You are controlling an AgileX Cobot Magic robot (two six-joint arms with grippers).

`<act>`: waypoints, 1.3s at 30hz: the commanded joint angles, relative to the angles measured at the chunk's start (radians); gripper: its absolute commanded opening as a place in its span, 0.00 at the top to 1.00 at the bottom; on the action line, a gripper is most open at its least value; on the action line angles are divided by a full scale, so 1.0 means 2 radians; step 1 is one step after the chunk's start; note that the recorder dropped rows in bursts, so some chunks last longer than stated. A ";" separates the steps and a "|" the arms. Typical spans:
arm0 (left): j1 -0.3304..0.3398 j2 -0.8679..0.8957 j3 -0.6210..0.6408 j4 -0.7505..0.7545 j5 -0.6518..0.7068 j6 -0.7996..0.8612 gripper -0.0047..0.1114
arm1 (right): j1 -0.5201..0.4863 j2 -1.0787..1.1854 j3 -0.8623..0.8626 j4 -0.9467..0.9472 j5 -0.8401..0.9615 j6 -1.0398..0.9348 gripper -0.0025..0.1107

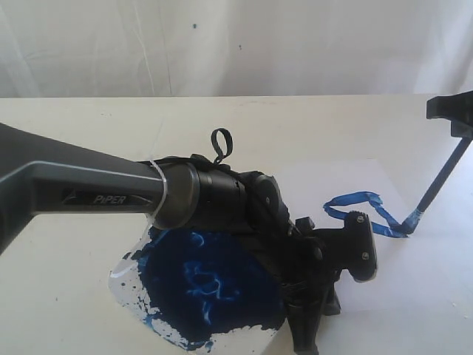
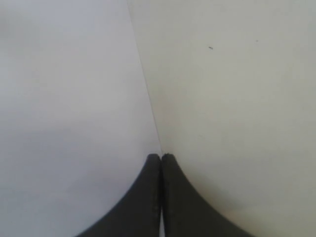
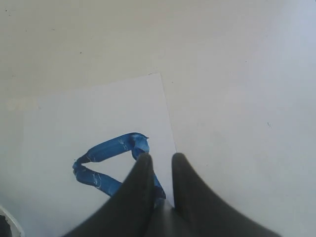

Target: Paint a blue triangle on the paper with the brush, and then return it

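Note:
The white paper [image 1: 336, 188] lies right of centre on the cream table. On it is the blue triangle [image 1: 366, 209], a rough outline of bright strokes, also visible in the right wrist view [image 3: 111, 157]. My right gripper [image 1: 452, 111] is at the far right, shut on the brush [image 1: 441, 176]. The brush slants down, and its blue tip touches the triangle's right corner. In the right wrist view the dark handle sits between the fingers [image 3: 148, 170]. My left gripper [image 1: 305, 336] is shut and empty, with its tips [image 2: 161, 156] at the paper's edge [image 2: 64, 98].
A clear paint tray [image 1: 122, 272] holding a large dark-blue puddle [image 1: 211, 285] sits at the front, partly under my left arm [image 1: 96, 192]. That arm crosses the left half of the exterior view. A white backdrop stands behind the table.

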 commanded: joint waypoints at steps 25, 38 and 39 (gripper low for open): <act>-0.002 -0.008 -0.013 -0.005 0.024 -0.001 0.96 | -0.001 -0.050 0.001 -0.032 -0.044 0.037 0.98; 0.055 -0.118 -0.016 0.074 0.087 -0.108 0.96 | -0.001 -0.057 0.001 0.009 -0.047 0.037 0.98; 0.065 -0.126 -0.016 0.087 0.101 -0.124 0.96 | -0.001 -0.060 0.001 0.025 -0.045 0.037 0.98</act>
